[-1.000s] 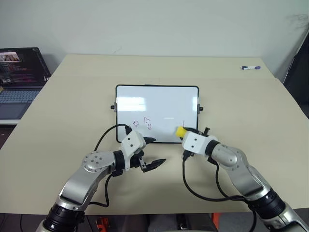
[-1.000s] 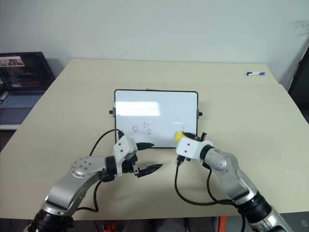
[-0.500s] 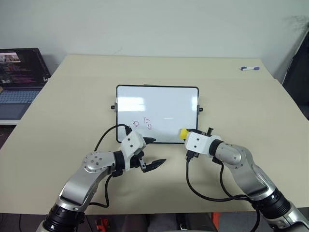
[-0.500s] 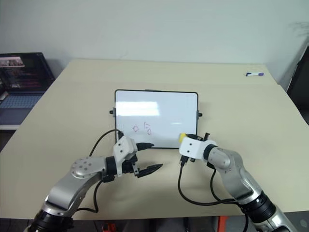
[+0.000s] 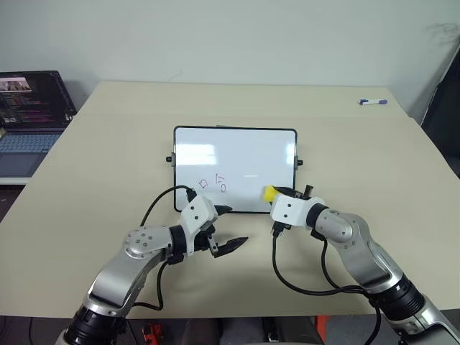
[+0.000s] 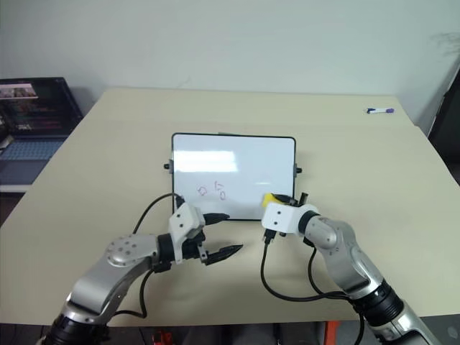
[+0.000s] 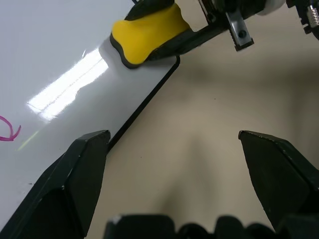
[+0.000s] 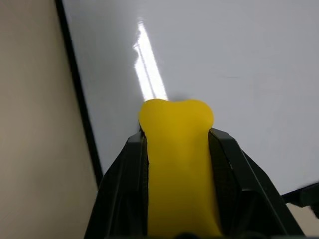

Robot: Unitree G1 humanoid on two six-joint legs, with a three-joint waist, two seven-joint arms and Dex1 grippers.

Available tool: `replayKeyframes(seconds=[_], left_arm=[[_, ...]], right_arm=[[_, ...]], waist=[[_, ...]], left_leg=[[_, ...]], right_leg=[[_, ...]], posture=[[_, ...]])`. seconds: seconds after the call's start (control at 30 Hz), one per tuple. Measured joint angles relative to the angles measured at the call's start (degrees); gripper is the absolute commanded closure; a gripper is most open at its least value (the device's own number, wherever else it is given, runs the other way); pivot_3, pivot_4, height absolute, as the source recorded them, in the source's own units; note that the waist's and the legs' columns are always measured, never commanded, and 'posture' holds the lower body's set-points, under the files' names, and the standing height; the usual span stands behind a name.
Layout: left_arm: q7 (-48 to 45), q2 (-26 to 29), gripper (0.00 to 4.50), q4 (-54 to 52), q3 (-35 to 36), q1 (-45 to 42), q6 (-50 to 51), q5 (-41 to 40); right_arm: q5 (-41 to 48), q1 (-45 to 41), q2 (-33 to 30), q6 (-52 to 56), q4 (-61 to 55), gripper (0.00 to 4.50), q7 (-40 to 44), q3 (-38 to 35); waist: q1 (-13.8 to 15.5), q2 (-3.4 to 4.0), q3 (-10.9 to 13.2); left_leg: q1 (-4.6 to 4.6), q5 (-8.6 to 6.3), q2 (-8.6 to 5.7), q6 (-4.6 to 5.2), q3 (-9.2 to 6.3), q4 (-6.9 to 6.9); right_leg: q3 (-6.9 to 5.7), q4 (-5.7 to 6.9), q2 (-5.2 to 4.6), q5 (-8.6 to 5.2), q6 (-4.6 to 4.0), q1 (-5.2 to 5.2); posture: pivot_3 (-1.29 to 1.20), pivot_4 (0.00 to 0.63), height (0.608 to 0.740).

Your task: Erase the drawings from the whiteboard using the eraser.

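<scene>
So we've got the whiteboard (image 5: 234, 169) lying flat around the middle of the table (image 5: 100, 158), long axis running parallel to the table's near edge, its little black knobs sticking out on the short sides. The drawings (image 5: 212, 184) are a few small red scribbles in the near-left part of the board, close to its near edge.

The eraser (image 5: 270, 193) is a small yellow block sitting over the board's near-right corner, its long axis pointing leftward and a bit away from the near table edge, across the white surface. From the left wrist view its dark underside looks pressed against the board just inside the frame.

Other stuff: a laptop (image 5: 30, 109) off the table's far-left side, and a purple-capped marker (image 5: 372, 102) near the far-right corner, well apart from everything. Nothing sits between eraser and scribbles.

The right end effector (image 8: 177, 164) is clenched on the eraser, one finger on each long side. The left end effector (image 5: 224, 228) hangs spread wide and empty over bare table, just in front of the board's near edge, one fingertip about at the frame.
</scene>
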Motion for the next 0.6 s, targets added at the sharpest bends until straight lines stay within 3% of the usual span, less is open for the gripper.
replayKeyframes(seconds=[0.17,0.23,0.43,0.6], left_arm=[[0.31,3.69,0.0,-2.2,3.93,3.88,1.09,-0.24],[1.01,4.11,0.0,-2.58,6.6,4.99,1.34,-0.26],[7.44,3.39,0.0,-3.28,15.81,8.78,3.42,-0.21],[9.37,2.32,0.0,-4.06,17.76,12.84,3.65,-0.23]], right_arm=[[11.75,0.07,9.6,7.57,-2.64,3.2,1.24,-7.77],[17.62,0.04,10.22,10.44,-7.14,3.2,3.77,-10.26],[23.37,3.1,1.16,10.43,-12.62,3.2,9.11,-13.81],[28.57,7.93,-3.55,9.36,-14.48,3.2,14.52,-13.49]], waist=[[0.04,0.1,0.07],[0.2,0.13,0.1],[0.57,0.13,0.1],[0.36,0.11,0.13]], left_leg=[[-0.09,-0.01,0.04,-0.01,-0.03,-0.06],[-0.17,-0.05,0.02,-0.05,-0.07,-0.08],[-0.3,-0.15,-0.06,-0.05,-0.11,-0.1],[-0.27,-0.15,0.0,-0.05,-0.18,-0.15]], right_leg=[[-0.03,0.04,0.03,-0.02,-0.1,-0.11],[-0.1,-0.03,-0.02,0.03,-0.21,-0.12],[-0.19,-0.3,-0.15,0.06,-0.27,-0.1],[-0.26,-0.24,-0.09,-0.02,-0.24,-0.1]], posture=[[0.0,0.15,0.74],[0.0,0.15,0.74],[0.0,0.15,0.74],[0.0,0.15,0.74]])
